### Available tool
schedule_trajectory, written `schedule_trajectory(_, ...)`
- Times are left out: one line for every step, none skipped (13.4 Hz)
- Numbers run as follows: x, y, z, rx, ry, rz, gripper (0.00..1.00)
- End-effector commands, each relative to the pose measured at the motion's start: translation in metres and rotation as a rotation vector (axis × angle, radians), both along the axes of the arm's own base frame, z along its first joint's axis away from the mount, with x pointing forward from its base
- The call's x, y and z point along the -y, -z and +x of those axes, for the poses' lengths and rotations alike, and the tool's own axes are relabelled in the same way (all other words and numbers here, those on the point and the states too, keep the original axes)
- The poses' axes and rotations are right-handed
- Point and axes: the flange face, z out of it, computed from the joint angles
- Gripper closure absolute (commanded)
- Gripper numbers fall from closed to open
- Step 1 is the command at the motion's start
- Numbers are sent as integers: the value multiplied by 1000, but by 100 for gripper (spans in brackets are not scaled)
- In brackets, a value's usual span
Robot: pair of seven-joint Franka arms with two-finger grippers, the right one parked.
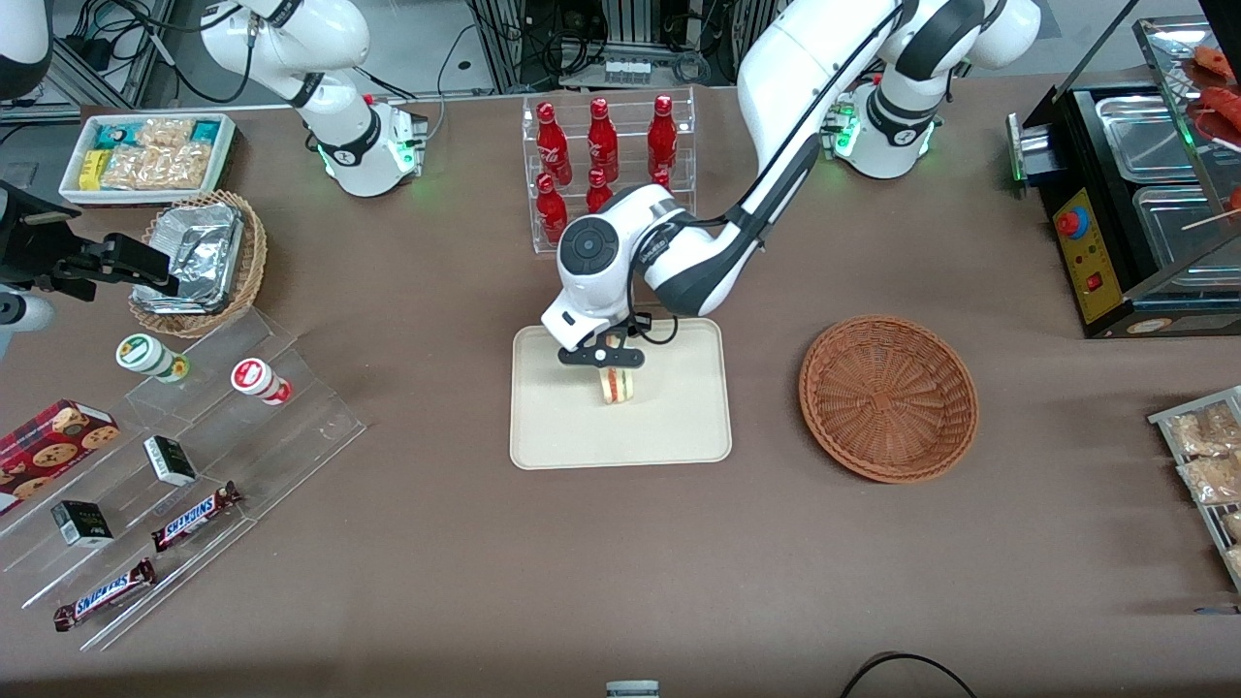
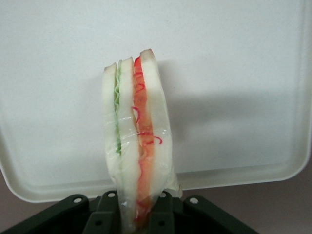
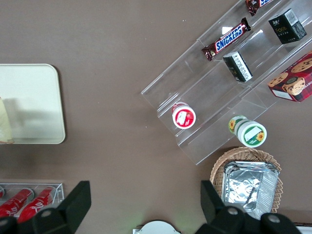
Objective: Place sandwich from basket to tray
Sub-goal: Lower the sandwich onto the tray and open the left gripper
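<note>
My left gripper hangs over the cream tray, shut on the sandwich. The sandwich is a wrapped wedge of white bread with green and pink-red filling, held upright with its tip pointing down at the tray. In the left wrist view the sandwich stands out from between the dark fingers against the tray. I cannot tell whether its tip touches the tray. The reddish-brown wicker basket sits empty beside the tray, toward the working arm's end of the table.
A clear rack of red bottles stands farther from the front camera than the tray. Clear stepped shelves with snack bars and cups, a tan basket of foil packs and a white snack bin lie toward the parked arm's end. A black warmer stands at the working arm's end.
</note>
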Motion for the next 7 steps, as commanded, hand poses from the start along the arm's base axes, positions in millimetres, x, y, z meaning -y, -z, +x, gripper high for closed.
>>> schedule_trajectory(5, 12, 5, 28, 52, 4, 100)
schedule_trajectory(5, 15, 5, 27, 56, 6, 100)
schedule_trajectory(5, 17, 5, 26, 55, 5, 100)
schedule_trajectory(5, 19, 5, 28, 55, 2, 100)
schedule_trajectory(6, 23, 3, 25, 57, 4, 97)
schedule_trajectory(6, 26, 3, 23, 52, 6, 86)
schedule_trajectory(6, 26, 3, 22, 47, 6, 66)
